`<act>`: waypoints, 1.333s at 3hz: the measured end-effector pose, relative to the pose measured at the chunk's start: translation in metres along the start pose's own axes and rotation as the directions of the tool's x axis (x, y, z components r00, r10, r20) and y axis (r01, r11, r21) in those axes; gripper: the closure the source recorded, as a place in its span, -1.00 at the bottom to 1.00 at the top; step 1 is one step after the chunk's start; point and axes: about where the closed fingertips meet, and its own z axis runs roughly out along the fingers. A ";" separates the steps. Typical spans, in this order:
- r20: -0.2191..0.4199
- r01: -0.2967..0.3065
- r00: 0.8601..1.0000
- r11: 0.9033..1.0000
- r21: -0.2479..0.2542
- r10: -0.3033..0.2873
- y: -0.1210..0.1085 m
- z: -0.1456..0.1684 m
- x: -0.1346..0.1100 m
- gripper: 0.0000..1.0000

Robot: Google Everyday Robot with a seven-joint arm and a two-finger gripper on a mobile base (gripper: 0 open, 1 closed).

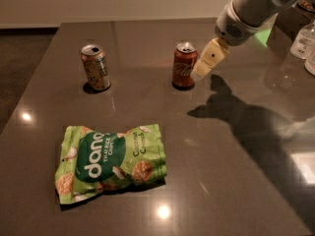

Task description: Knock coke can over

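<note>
Table (pixel 246 191): dark, smooth, shiny, light spots bounce off it.
Coke can (pixel 184 68): shiny red metal, silver metal top.
Other can (pixel 95 69): tan metal, less shiny.
Snack bag (pixel 110 162): green plastic, crinkly, glossy.
Gripper (pixel 198 73), right next to coke can: cream plastic, smooth, matt.
Arm (pixel 248 6): white, smooth plastic.

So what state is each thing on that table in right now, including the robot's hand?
coke can: upright, not knocked over.
tan can: upright, standing apart at the left.
green snack bag: lying flat on the table, puffy.
gripper: angled down, right beside the coke can's right side; contact cannot be told.
clear bottle: upright at the right edge.
</note>
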 end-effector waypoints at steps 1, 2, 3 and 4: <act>0.024 -0.020 0.999 1.000 -0.013 0.020 -0.006 0.014 -0.006 -1.00; 0.053 -0.020 0.998 0.999 -0.033 0.022 -0.006 0.030 -0.017 -1.00; 0.078 -0.007 0.997 0.999 -0.050 0.011 -0.008 0.044 -0.028 -1.00; 0.094 0.005 0.996 0.998 -0.065 0.001 -0.010 0.057 -0.036 -0.60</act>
